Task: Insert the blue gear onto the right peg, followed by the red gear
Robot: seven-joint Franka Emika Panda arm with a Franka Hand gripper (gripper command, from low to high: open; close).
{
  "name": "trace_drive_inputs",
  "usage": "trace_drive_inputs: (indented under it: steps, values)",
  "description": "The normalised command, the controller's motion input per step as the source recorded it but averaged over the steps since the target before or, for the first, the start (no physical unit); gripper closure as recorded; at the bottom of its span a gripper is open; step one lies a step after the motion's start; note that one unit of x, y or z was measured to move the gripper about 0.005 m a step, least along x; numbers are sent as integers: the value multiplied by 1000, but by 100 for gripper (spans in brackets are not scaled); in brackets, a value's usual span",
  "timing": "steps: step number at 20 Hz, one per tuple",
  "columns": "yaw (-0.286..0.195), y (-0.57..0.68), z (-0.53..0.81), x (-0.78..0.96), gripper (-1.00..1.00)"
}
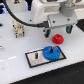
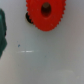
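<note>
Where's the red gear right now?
In the exterior view the red gear lies flat on the white table, just under the gripper and beyond the blue gear on the plate.

Single white arm reaching in from the top of the exterior view, wrist bent downward, black cable looping off its side. Gripper [image 1: 58, 31] pointing down toward the white surface, hanging just above it. Dark fingers [image 1: 52, 33] set apart, nothing between them. In the wrist view, only a blurred dark edge of one finger [image 2: 2, 35] visible at the frame's border.
</note>
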Motion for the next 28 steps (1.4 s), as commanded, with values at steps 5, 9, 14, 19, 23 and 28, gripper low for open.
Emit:
trace_drive_inputs:
  steps: [5, 9, 14, 19, 23, 28]
  values:
    - [0, 52, -365, -159, -100]
    - [0, -14, -337, -72, -100]
    - [0, 0, -261, -105, 100]
    - [0, 11, -130, -38, 100]
    - [0, 33, -70, -67, 100]
    - [0, 25, 140, 19, 100]
